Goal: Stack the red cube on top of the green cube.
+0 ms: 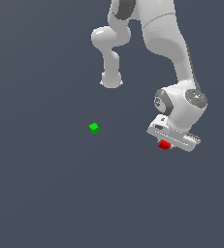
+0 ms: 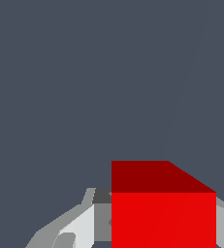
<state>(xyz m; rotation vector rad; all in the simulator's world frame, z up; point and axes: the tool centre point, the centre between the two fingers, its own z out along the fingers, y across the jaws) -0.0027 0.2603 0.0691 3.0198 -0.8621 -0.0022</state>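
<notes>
At the exterior view's right, the red cube (image 1: 164,144) is clenched by the gripper (image 1: 168,143). The green cube (image 1: 94,128) is seen well apart.

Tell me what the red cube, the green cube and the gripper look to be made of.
Red cube: flat, matte, uniformly coloured faces with no texture; could be painted plastic or wood, a render leaves it open. Green cube: same plain matte look. Gripper: smooth white and grey shell with soft shading, like moulded plastic or painted metal.
</notes>
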